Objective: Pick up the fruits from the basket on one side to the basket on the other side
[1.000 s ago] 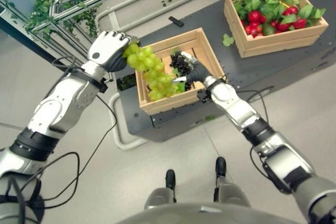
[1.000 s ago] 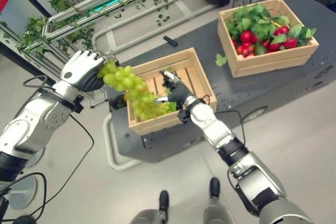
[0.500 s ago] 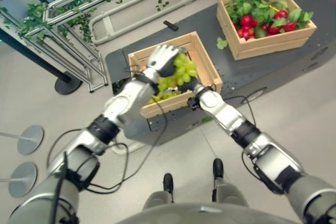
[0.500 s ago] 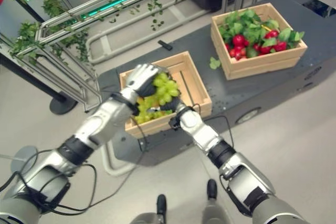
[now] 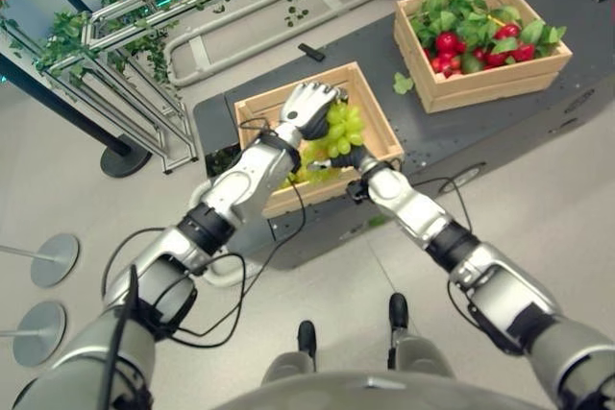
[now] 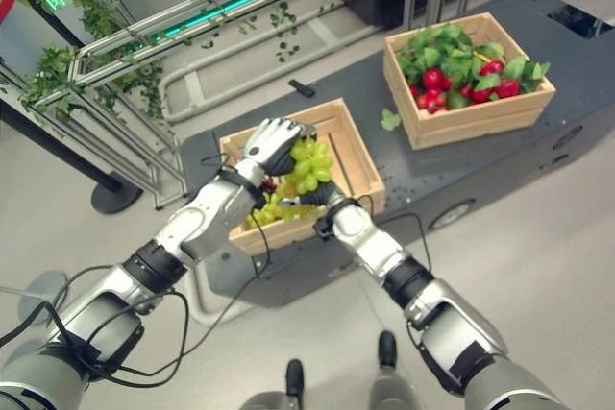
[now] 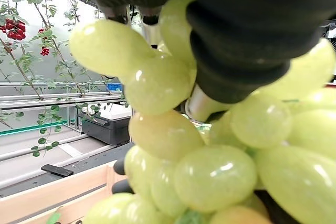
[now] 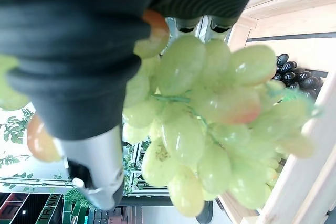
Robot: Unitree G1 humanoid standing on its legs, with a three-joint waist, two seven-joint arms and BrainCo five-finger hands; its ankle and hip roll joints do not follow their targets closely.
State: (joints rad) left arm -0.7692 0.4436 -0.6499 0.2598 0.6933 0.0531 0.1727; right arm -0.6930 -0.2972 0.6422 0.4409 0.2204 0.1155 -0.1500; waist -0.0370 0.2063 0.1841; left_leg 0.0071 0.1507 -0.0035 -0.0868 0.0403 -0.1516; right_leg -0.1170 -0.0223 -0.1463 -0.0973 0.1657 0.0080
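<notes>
A: State the position of the grapes [image 5: 334, 132].

B: The green bunch hangs over the near crate [image 5: 252, 110], above its open top. The bunch is suspended from the left hand [image 5: 309, 107], which sits at its upper end. In the left wrist view the grapes [image 7: 199, 145] press directly against the dark cover of that hand.

A: Left hand, finger state?

B: Curled over the top of the bunch and gripping it. The silver fingers bend down around the uppermost grapes.

A: Right hand?

B: The right hand [image 6: 319, 195] is under the lower end of the bunch, above the near crate. Its fingers are only partly covered by grapes in both head views. The right wrist view shows grapes [image 8: 210, 119] hanging just beside its dark cover, but finger posture cannot be determined; contact appears likely, not confirmed.

A: Other contents of the near crate?

B: A dark grape cluster [image 8: 296, 72] lies on the crate floor, seen past the green bunch.

A: Far crate?

B: The far crate [image 5: 500, 69] stands well apart on the same dark platform [image 5: 461, 132]. It holds red fruit [image 5: 448, 43] among green leaves [image 5: 461, 2]. One loose leaf [image 5: 403, 83] lies on the platform between the two crates. A small black object [image 5: 309, 51] rests on the platform beyond the near crate.
</notes>
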